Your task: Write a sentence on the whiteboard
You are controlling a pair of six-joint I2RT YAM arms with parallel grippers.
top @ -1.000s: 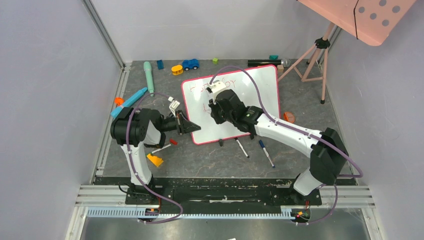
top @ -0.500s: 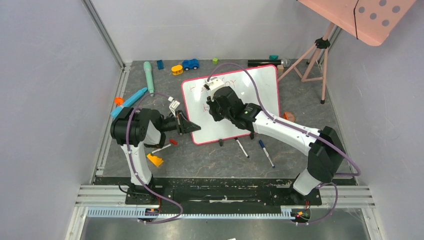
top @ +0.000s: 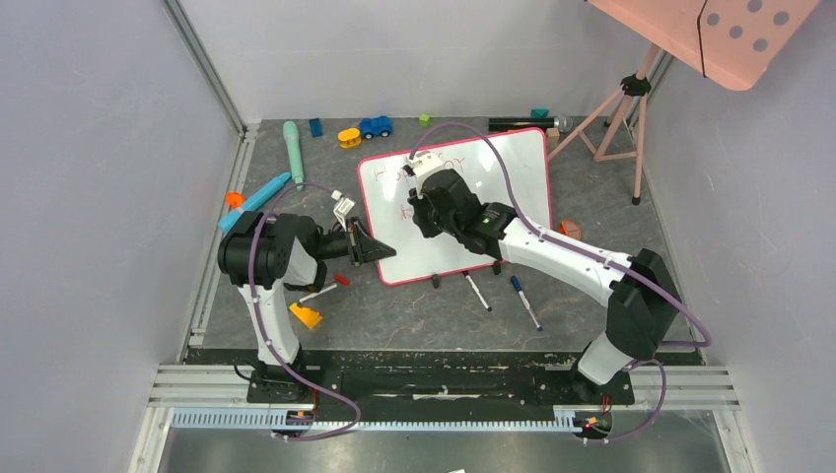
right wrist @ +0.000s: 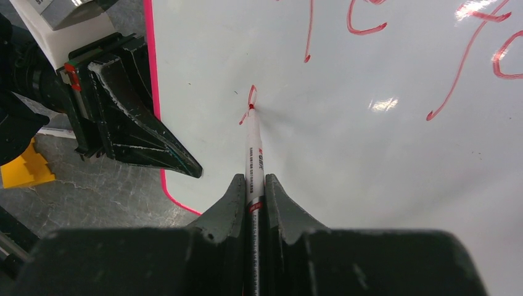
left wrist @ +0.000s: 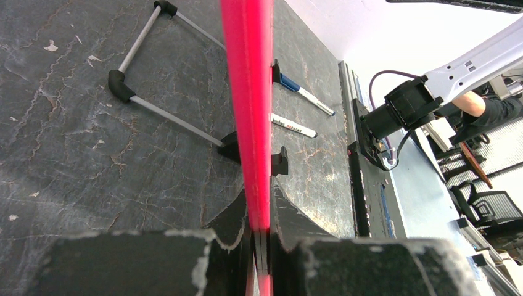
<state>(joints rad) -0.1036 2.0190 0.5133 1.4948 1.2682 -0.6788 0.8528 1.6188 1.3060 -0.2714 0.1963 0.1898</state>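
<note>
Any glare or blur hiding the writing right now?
Right wrist: small glare patches on the whiteboard, marker tip and nearby strokes sharp. Top external: the sentence too faint to read. Left wrist: red frame blurred close up, background washed out.

Both clamped tight — left gripper (left wrist: 259, 194), right gripper (right wrist: 253, 180); right arm (top: 562, 258) outstretched.

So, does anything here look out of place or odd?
Nothing damaged or spilled. The glossy white, red-framed whiteboard sits askew, its side edge clamped by the left pincer. Two loose white markers lie by its near edge. The right pincer grips a thin red-tipped marker.
</note>
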